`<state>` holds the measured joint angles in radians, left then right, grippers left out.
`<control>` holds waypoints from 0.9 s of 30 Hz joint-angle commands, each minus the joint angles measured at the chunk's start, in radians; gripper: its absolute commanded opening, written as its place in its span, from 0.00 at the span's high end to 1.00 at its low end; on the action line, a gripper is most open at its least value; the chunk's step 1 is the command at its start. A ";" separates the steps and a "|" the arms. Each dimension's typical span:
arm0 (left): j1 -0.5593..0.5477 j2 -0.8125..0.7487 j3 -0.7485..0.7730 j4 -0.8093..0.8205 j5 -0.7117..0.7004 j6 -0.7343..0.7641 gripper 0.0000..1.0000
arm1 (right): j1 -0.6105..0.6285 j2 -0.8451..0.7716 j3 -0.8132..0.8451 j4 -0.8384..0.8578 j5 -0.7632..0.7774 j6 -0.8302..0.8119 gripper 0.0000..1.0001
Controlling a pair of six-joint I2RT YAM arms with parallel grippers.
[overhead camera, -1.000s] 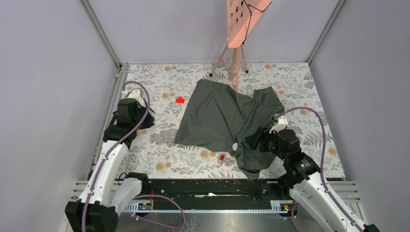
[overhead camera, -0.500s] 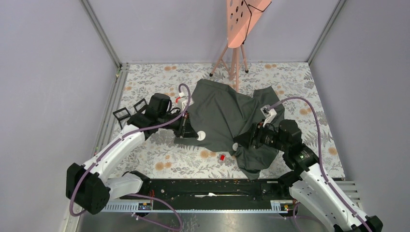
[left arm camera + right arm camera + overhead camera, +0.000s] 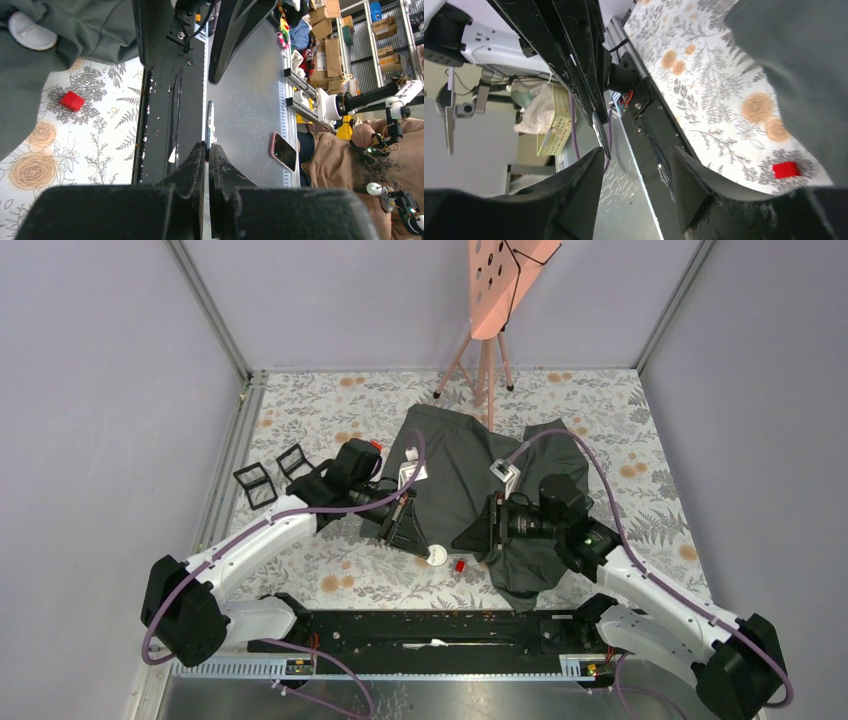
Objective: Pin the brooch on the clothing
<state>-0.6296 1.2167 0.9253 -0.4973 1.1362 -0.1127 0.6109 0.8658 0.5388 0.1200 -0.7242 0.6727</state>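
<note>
The dark grey T-shirt (image 3: 455,465) lies crumpled on the floral table. My left gripper (image 3: 425,548) is shut on the brooch (image 3: 437,556), a thin white round disc, beside the shirt's near-left edge. The left wrist view shows the gripper (image 3: 207,147) pinching the brooch (image 3: 209,125) edge-on, with the shirt (image 3: 75,30) at the top left. My right gripper (image 3: 470,538) faces it across a small gap. In the right wrist view that gripper (image 3: 636,152) is open and empty, the brooch (image 3: 601,132) just off its left fingertip, the shirt (image 3: 799,75) at the right.
A small red block (image 3: 460,565) lies on the table between the grippers, also seen in both wrist views (image 3: 72,101) (image 3: 786,169). A white rounded thing (image 3: 30,31) sits on the shirt. Two black frames (image 3: 255,483) lie at the left. A pink tripod stand (image 3: 490,350) stands behind. A black rail (image 3: 430,625) runs along the near edge.
My left arm has swung from the far left to the centre, carrying the white disc down to the shirt's near-left edge. My right gripper has turned left toward it.
</note>
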 commanded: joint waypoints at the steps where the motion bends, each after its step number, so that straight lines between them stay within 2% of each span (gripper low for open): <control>1: -0.021 0.001 0.021 0.055 0.065 0.019 1.00 | 0.084 0.060 0.073 0.109 -0.031 0.014 0.44; 13: -0.049 0.020 0.021 0.056 0.076 0.015 1.00 | 0.133 0.123 0.097 0.132 -0.076 0.006 0.57; 20: -0.052 0.029 0.023 0.056 0.076 0.015 1.00 | 0.142 0.159 0.105 0.151 -0.124 0.009 0.73; 25: -0.052 0.029 0.029 0.055 0.055 0.013 1.00 | 0.145 0.175 0.103 0.160 -0.139 0.009 0.98; 27: -0.052 0.028 0.034 0.055 0.027 0.011 1.00 | 0.147 0.179 0.097 0.169 -0.135 0.009 1.00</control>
<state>-0.6762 1.2480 0.9253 -0.5003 1.1625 -0.1131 0.7441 1.0302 0.6052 0.2394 -0.8356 0.6861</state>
